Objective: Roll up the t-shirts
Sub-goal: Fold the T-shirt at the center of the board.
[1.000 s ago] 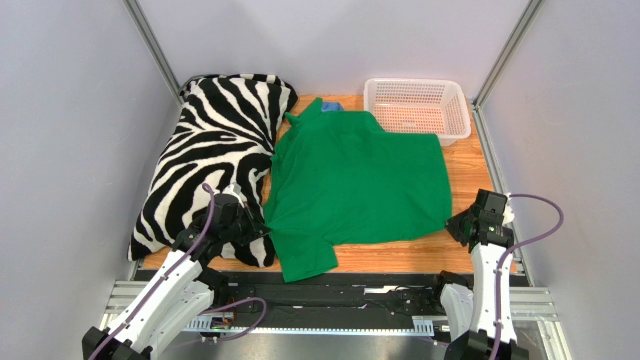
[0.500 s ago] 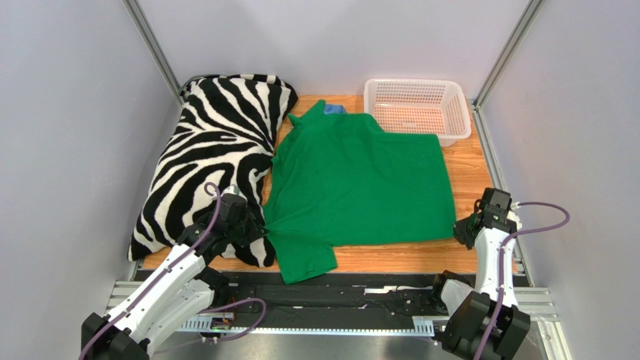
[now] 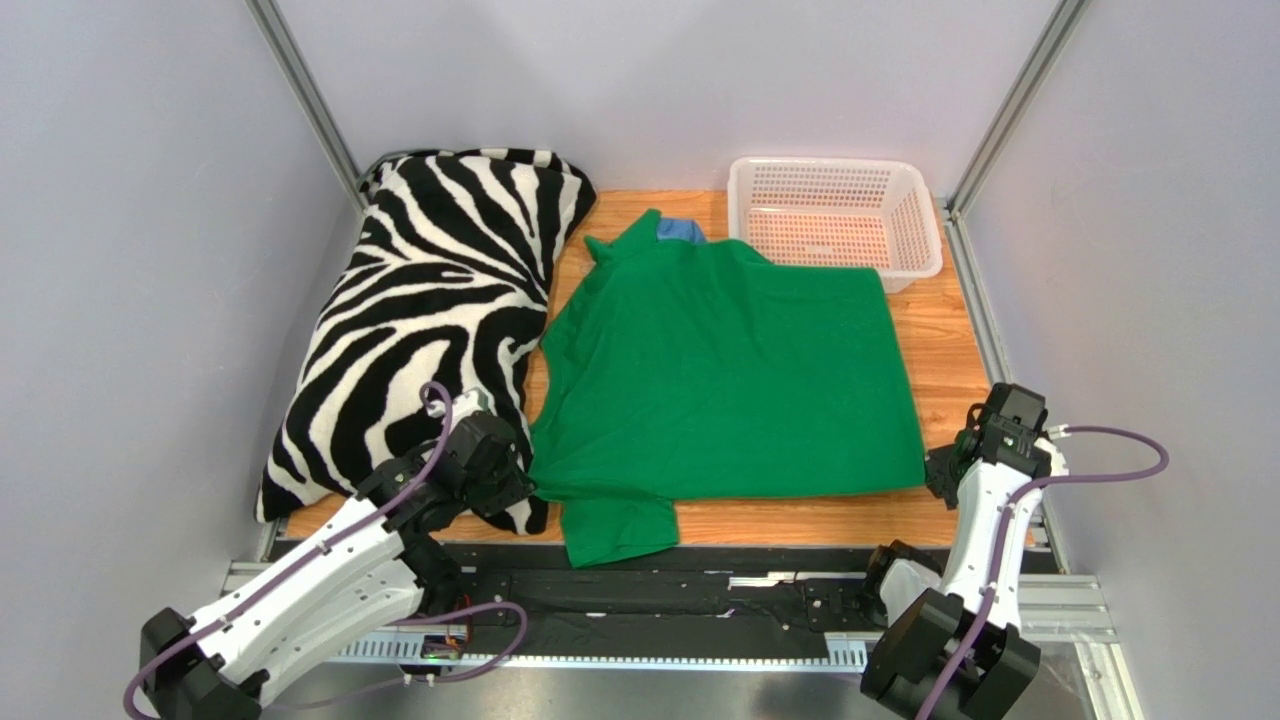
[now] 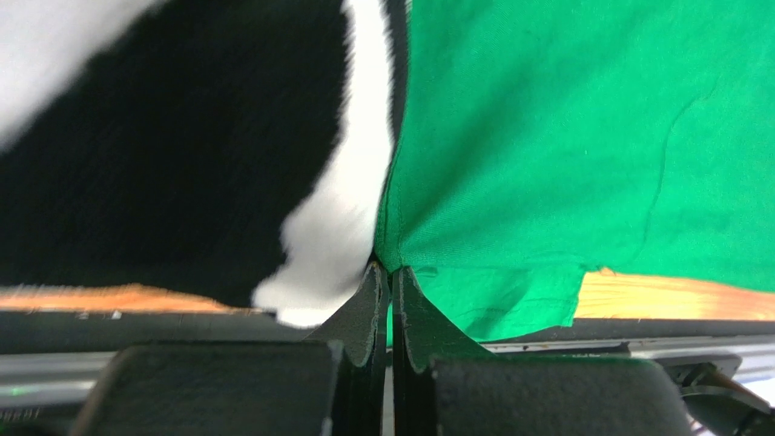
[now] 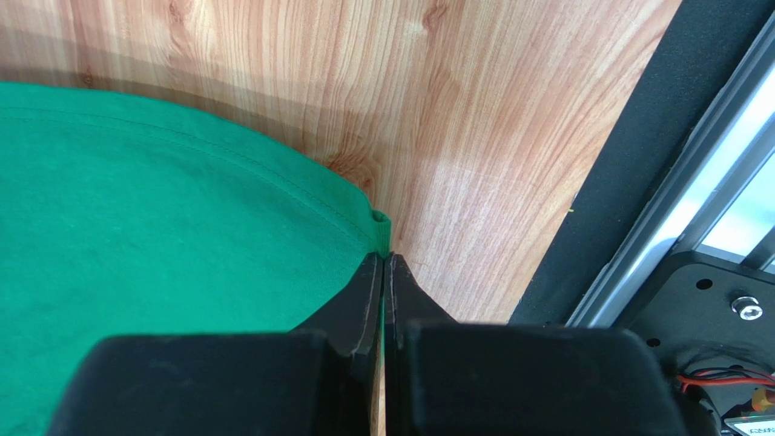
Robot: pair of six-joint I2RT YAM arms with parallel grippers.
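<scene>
The plain green t-shirt (image 3: pixel 721 368) lies spread flat on the wooden table, collar to the far left, one sleeve (image 3: pixel 616 525) hanging over the near edge. My left gripper (image 3: pixel 519 480) is shut on the shirt's near-left edge, beside the pillow; the left wrist view shows the fabric (image 4: pixel 564 136) pinched at the fingertips (image 4: pixel 392 268). My right gripper (image 3: pixel 935 477) is shut on the shirt's near-right hem corner; the right wrist view shows the green hem (image 5: pixel 182 236) clamped at the tips (image 5: pixel 384 257).
A zebra-striped pillow (image 3: pixel 428 308) lies along the left, touching the shirt. A white plastic basket (image 3: pixel 834 218) stands at the back right. A bit of blue cloth (image 3: pixel 681 231) peeks out behind the collar. Bare wood (image 5: pixel 473 136) and the black rail lie right of the hem.
Both grippers have pulled toward the near edge and apart, the right one moving right. The shirt's near hem has stretched straighter and flatter, and its lower right corner has shifted right.
</scene>
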